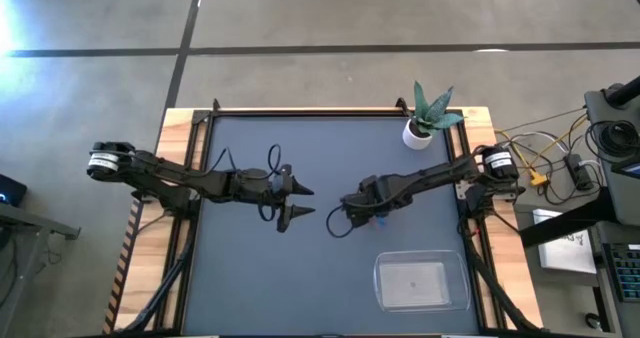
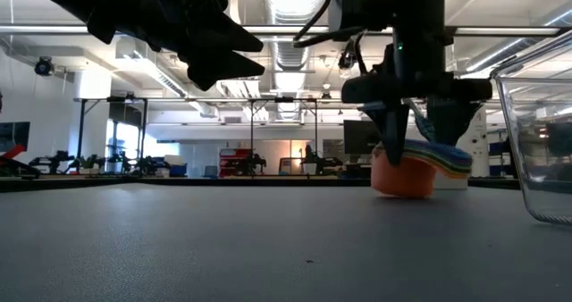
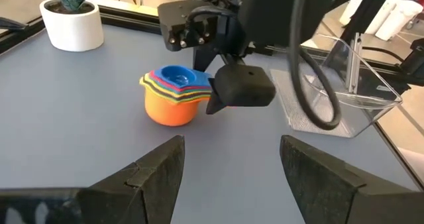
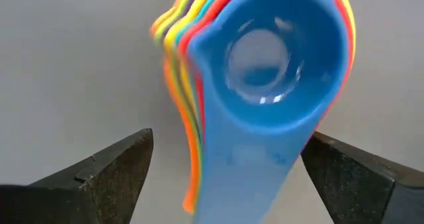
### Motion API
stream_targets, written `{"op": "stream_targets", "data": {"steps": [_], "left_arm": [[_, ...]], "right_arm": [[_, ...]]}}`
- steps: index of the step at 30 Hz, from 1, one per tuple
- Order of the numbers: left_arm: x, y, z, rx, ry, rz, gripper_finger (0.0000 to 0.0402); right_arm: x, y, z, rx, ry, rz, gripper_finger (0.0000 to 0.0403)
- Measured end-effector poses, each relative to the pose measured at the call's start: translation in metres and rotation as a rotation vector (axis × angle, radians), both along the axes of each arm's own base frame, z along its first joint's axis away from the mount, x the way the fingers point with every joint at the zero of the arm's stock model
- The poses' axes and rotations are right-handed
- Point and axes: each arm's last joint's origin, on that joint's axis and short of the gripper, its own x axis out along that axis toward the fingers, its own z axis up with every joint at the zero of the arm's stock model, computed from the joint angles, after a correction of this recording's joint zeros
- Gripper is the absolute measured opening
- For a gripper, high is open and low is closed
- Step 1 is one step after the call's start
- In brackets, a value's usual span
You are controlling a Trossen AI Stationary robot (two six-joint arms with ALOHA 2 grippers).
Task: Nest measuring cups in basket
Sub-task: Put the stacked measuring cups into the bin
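The right gripper [image 4: 225, 174] sits directly over the nested cups [image 4: 265, 85], fingers spread wide with one dark tip on each side of the stacked handles and clear mat showing between only the left tip and the plastic in the right wrist view. In the high view this gripper [image 1: 352, 208] is just right of the mat's centre, and the stack is almost wholly hidden under it. In the low view the fingers [image 2: 398, 132] come down onto the cups [image 2: 413, 170], right of centre, and the orange cup at the bottom rests on the mat; whether the tips touch the handles cannot be told.

The stack stands blue cup innermost, orange outermost, its handles fanned toward the right gripper in the left wrist view [image 3: 173, 95].

The basket [image 1: 421, 281] lies in the lower right of the high view, near the mat's lower edge and right-hand rail, well apart from the cups, with bare mat between them. Its clear wall [image 2: 536, 132] stands at the right edge of the low view.

The left gripper [image 1: 296, 200] hangs left of centre, fingers spread, tips pointing at the right gripper across an open strip of mat.

A plant pot [image 1: 417, 133] stands by the mat's upper edge, right of centre. The left half of the table [image 1: 230, 278] is bare.
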Motion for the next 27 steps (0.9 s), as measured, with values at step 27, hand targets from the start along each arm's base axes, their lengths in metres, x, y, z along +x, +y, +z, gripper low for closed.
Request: {"op": "stream_targets", "data": {"steps": [27], "left_arm": [[-0.001, 0.000, -0.002, 0.002, 0.026, -0.001, 0.0231]], "right_arm": [[-0.019, 0.002, -0.006, 0.006, 0.007, 0.127, 0.0363]]}}
